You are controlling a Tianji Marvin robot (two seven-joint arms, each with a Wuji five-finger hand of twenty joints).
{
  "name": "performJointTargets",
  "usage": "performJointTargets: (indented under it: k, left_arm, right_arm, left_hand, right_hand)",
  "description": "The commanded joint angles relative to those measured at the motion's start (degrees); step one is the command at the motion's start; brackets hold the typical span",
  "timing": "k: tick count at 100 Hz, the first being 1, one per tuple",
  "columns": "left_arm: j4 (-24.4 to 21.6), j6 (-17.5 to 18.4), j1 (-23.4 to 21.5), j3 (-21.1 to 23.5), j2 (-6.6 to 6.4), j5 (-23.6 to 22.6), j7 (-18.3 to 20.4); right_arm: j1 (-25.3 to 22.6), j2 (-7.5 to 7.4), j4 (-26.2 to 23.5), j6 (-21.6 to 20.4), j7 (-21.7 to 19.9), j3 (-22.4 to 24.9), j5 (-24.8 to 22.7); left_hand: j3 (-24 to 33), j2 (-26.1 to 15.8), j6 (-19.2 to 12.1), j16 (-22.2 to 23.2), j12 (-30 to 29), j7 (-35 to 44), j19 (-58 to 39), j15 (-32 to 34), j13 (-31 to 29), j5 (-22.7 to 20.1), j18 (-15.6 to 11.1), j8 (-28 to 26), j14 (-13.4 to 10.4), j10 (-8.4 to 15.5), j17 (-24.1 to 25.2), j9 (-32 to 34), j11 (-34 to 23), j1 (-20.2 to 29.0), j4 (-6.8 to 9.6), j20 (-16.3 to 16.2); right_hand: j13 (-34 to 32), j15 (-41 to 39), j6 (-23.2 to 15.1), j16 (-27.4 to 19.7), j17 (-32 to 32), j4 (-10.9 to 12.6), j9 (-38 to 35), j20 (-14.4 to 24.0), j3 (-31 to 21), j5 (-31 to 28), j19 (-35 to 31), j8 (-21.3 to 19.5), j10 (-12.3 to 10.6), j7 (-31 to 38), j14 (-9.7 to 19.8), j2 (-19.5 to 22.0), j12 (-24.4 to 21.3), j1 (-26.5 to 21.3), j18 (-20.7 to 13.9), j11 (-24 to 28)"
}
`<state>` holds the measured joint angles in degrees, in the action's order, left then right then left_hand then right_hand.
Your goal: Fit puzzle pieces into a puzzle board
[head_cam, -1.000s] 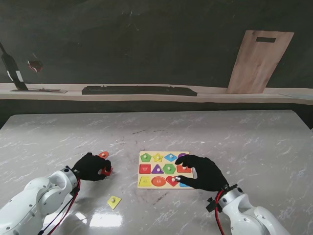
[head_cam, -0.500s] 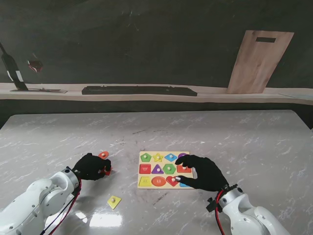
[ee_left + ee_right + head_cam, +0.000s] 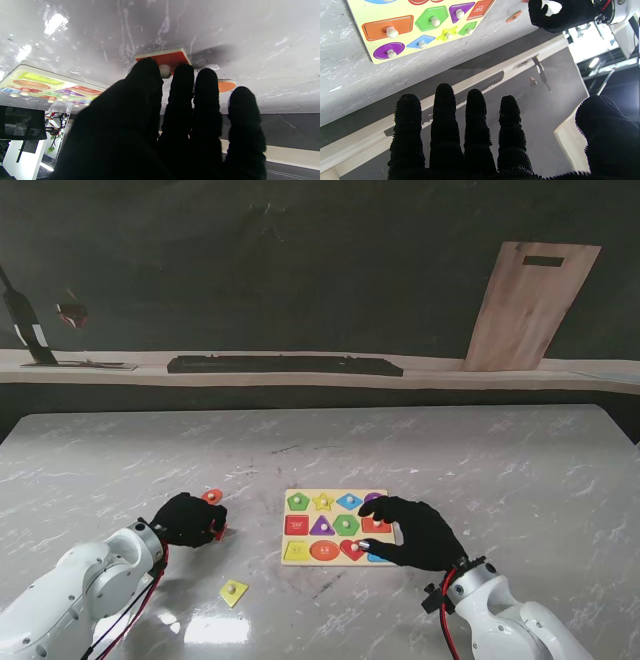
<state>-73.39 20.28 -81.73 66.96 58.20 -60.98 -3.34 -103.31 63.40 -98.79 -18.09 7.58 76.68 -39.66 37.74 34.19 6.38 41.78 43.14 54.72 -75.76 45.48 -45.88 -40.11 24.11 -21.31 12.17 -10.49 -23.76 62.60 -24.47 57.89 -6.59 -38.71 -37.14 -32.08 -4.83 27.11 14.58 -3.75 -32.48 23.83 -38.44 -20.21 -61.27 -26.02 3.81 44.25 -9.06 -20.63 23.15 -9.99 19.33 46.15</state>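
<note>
The pale yellow wooden puzzle board (image 3: 335, 527) lies flat on the grey marble desk (image 3: 480, 470), and its cut-outs hold coloured knobbed shapes: a green pentagon, a yellow star, a blue diamond, a purple circle, a red square, a purple triangle, a green hexagon, an orange rectangle and others nearer to me. The black-gloved right hand (image 3: 415, 532) rests over the board's right part with fingers spread, gripping nothing. The black-gloved left hand (image 3: 188, 520) is to the left of the board; its fingers (image 3: 181, 82) touch the red square puzzle piece (image 3: 168, 58) at its white knob, but a firm grip cannot be confirmed. A small orange round piece (image 3: 211, 496) lies just beyond it, a yellow piece (image 3: 233, 591) nearer to me. The writing on the pieces is too small to read.
</note>
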Motion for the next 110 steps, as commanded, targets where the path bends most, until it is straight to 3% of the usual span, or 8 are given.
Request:
performJointTargets:
  k: [1, 26, 45, 86, 110]
  left_arm:
    - [1.09, -0.02, -0.15, -0.62, -0.15, -0.15, 0.16]
    - [2.42, -0.26, 1.02, -2.86, -0.06, 0.71, -0.14]
    - [3.11, -1.58, 1.16, -3.98, 0.32, 1.48, -2.12]
    - [0.81, -3.46, -1.3, -1.55, 1.07, 2.46, -4.29]
    - [-3.57, -3.94, -3.91, 1.46, 1.17, 0.93, -4.31]
  right_arm:
    - [-0.31, -0.05, -0.07, 0.03, -0.05, -0.19, -0.12]
    - [-0.2, -0.03, -0.04, 0.08, -0.18, -0.22, 0.23]
    - [-0.38, 0.01, -0.15, -0.24, -0.16, 0.04, 0.48]
    - [-0.91, 0.08, -0.52, -0.53, 0.24, 0.61, 0.45]
    - [-0.85, 0.04, -0.46, -0.5, -0.09, 0.58, 0.62]
  left_hand:
    - [3.07, 2.4, -0.44, -0.8, -1.93, 2.69, -2.64, 1.52, -2.21, -2.51, -4.22, 0.39, -2.17, 1.41, -0.79, 2.62, 0.09, 0.19, -2.69, -0.77]
    - [12.12, 5.54, -0.12, -0.81, -0.98, 6.96, -3.04, 3.69, -4.98, -3.06, -1.75, 0.02, -1.49, 1.04, -4.06, 3.8, -3.92, -3.31, -3.13, 0.16]
    - [20.57, 7.94, 0.03, 0.38, 0.68, 10.31, -3.5, 5.61, -6.67, -3.02, -0.52, -0.7, -1.36, 1.19, -6.29, 4.26, -7.44, -7.95, -1.02, 0.84]
    - [23.2, 7.01, -0.44, 3.95, 3.64, 12.06, -2.3, 5.54, -6.31, -1.48, -0.45, -1.82, -1.25, 1.23, -6.55, 2.68, -9.11, -8.98, 1.52, 1.97]
    - [23.32, 6.68, 0.64, 6.49, 5.14, 12.29, -5.93, 8.54, -6.72, -0.66, -0.41, -3.35, -0.64, -0.01, -7.21, 2.46, -11.04, -9.71, 2.58, -0.32]
  right_hand:
    - [0.36, -0.31, -1.28, 0.67, -0.92, 1.08, 0.1, 0.89, 1.25, -0.3, -0.15, 0.39, -0.22, 0.78, 1.61, 1.13, 0.1, 0.49, -0.88, 0.75]
    - [0.4, -0.26, -2.73, 0.67, -0.97, 1.07, -0.19, 0.91, 1.29, -0.97, -0.11, 0.38, -0.19, 0.84, 1.6, 1.17, 0.07, 0.32, -0.78, 0.63]
    - [0.42, -0.2, -4.67, 0.65, -1.04, 1.03, -0.42, 0.91, 1.45, -1.97, -0.06, 0.28, -0.26, 0.84, 1.55, 1.21, 0.01, 0.02, -0.71, 0.46]
    - [0.45, -0.1, -5.57, 0.63, -1.09, 1.04, -0.96, 0.92, 1.71, -2.76, -0.01, 0.03, -0.45, 0.6, 1.69, 1.29, -0.07, -0.28, -0.63, 0.18]
    - [0.47, -0.13, -4.93, 0.64, -1.08, 1.07, -0.86, 0.93, 1.71, -2.57, 0.0, -0.07, -0.46, 0.51, 1.74, 1.2, -0.01, -0.33, -0.69, 0.24]
